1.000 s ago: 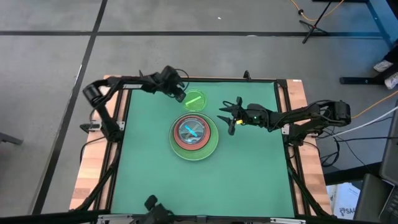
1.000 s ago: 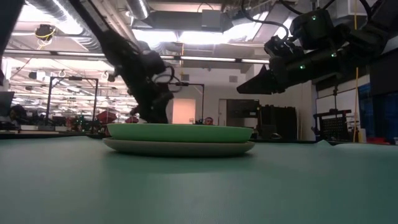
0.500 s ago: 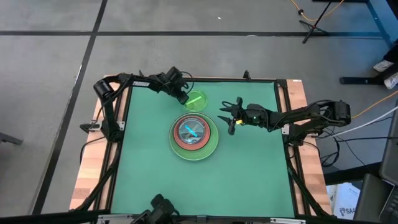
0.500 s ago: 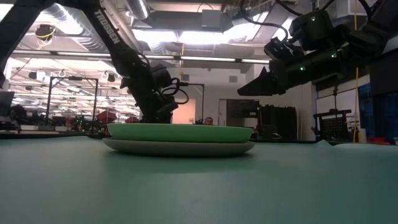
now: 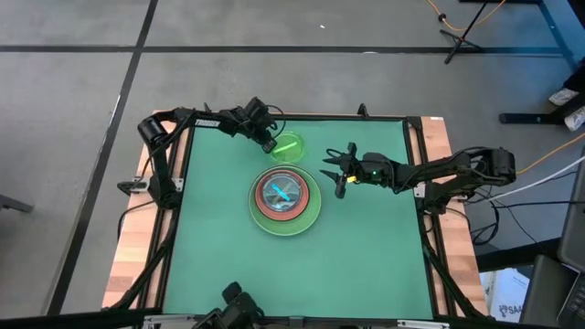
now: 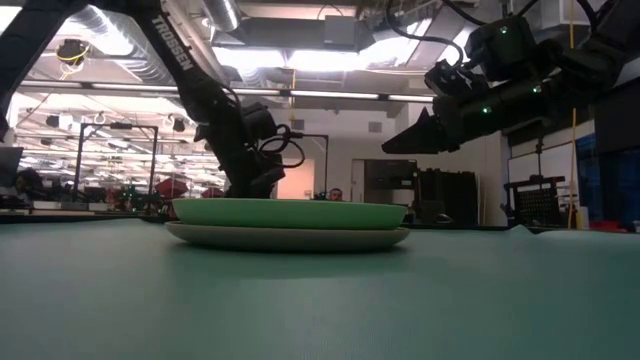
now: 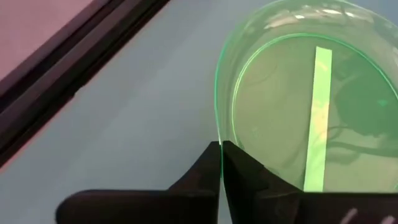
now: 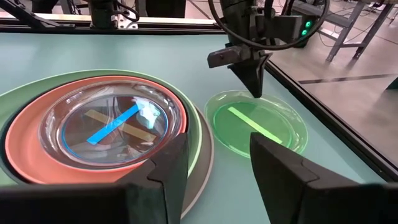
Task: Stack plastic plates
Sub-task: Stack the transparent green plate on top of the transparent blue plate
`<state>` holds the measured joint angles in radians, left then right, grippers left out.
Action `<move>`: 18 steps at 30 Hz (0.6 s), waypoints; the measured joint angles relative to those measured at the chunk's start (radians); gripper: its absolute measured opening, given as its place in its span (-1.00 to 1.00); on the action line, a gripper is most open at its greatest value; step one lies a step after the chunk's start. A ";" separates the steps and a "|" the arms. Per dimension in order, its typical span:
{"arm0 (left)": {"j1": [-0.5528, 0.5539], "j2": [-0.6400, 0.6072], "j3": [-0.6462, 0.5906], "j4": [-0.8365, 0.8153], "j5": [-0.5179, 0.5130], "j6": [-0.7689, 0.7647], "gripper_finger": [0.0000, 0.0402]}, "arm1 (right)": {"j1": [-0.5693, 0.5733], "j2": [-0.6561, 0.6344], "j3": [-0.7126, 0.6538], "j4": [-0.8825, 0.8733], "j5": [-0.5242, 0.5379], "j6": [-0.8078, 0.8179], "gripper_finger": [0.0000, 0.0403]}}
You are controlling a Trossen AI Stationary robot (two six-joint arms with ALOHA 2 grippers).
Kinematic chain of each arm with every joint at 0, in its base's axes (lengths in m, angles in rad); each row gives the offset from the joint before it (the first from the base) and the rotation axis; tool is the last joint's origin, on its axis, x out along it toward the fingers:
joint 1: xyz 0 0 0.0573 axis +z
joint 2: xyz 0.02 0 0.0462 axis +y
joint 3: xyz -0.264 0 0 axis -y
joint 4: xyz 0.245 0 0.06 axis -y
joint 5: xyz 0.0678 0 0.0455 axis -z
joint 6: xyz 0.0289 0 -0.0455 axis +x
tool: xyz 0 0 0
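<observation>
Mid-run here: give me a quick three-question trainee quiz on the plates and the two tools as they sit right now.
1. True or false: the left tool is pinched on the rim of the small green plate.
2. Which plate forms the stack's outer green ring seen from above? A) salmon B) light green C) pink
3. Fill in: the right tool hangs open beside the stack, holding ____.

Key: 1 true. 2 B. 3 nothing.
</observation>
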<state>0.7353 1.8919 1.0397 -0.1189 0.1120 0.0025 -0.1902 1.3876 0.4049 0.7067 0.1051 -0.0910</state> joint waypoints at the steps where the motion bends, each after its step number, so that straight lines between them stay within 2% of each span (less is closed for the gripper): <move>1: 0.000 0.000 0.000 0.004 0.000 0.000 -0.97 | 0.000 0.000 0.000 0.000 0.000 0.000 -0.18; 11: -0.001 -0.012 0.000 0.032 -0.110 0.008 -0.99 | 0.000 0.000 0.000 0.000 0.000 0.000 -0.18; 18: 0.004 -0.119 0.000 0.018 -0.116 0.020 -1.00 | 0.000 0.000 0.000 -0.001 0.000 0.005 -0.18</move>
<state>0.7395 1.7734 1.0393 -0.1006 -0.0036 0.0229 -0.1902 1.3876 0.4049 0.7055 0.1051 -0.0860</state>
